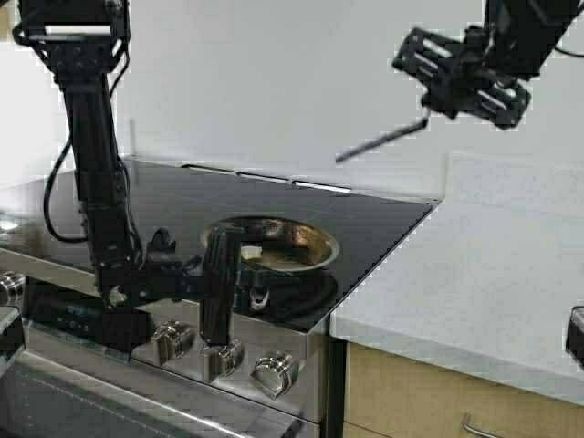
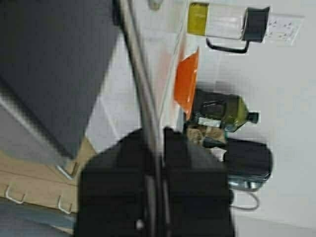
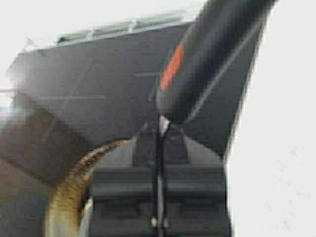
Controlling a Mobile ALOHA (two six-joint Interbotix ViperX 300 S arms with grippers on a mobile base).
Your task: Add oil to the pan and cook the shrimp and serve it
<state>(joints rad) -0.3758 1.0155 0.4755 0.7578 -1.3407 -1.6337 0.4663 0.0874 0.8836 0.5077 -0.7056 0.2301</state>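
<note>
Pan (image 1: 274,245) sits on the black cooktop (image 1: 365,228), near its front edge, with pale shrimp (image 1: 253,252) just visible inside. Left gripper (image 1: 222,287) is low at the pan's near side, closed on what appears to be the pan's handle. Right gripper (image 1: 465,78) is raised well above, clamped on a dark spatula (image 1: 381,140). Judged step: cooking, stirring pending. Next move calls for lowering the spatula blade into the pan while the left steadies it.
</note>
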